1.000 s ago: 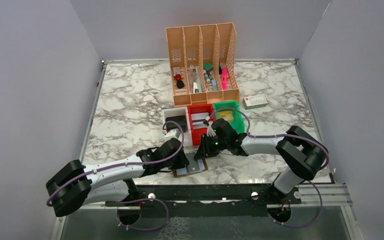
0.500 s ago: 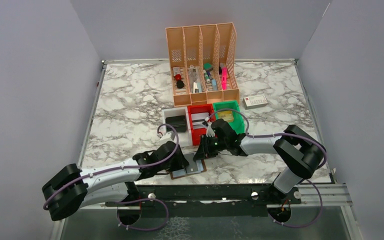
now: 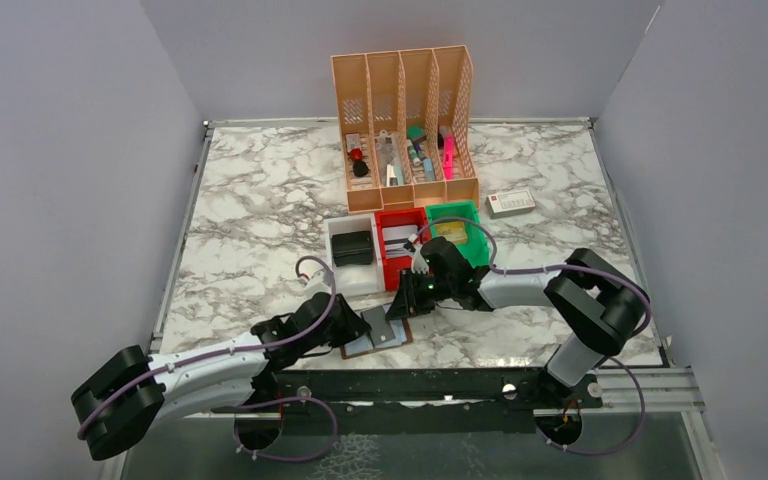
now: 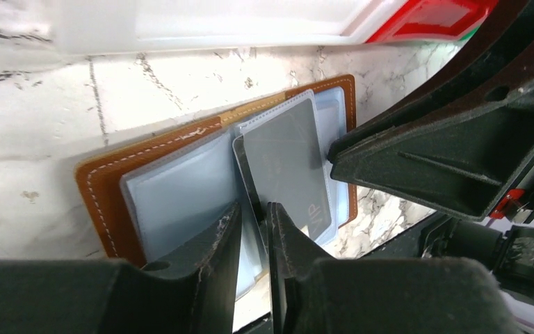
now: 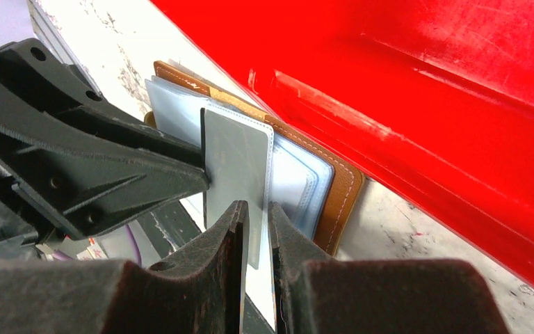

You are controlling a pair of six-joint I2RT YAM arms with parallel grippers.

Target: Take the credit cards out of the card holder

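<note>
Seen from above, the left arm is drawing back toward the near left corner of the marbled tabletop (image 3: 260, 200), lying lower and further left than a second ago. Its left claw (image 3: 348, 325) is nearly closed, at the left edge of a dark grey credit card (image 4: 285, 163) but not yet gripping it. That card is still sitting in its pocket, within the outline of the card holder (image 4: 101, 188). The card is not yet free.

The brown holder is lying open near the tabletop's front edge, between the two claws, with its clear pockets (image 4: 174, 202) facing up. The right claw (image 3: 400, 305) is sitting where it was, also nearly closed, pinching the opposite edge of the pocket holding that card. It seems to be pinning the holder while the left claw goes for the card; whether it is also catching the card cannot be told. The claws are meeting almost tip to tip.

Just behind the holder, a white bin (image 3: 338, 235), a red bin (image 3: 400, 212) and a green bin (image 3: 475, 235) are standing in a row, the red one close against the holder's far edge. Further back a peach file rack (image 3: 405, 90) is holding pens, and to its right a white box (image 3: 511, 203) is lying apart. The bins are blocking any pull away from the arms, leaving the near left as the way out.
</note>
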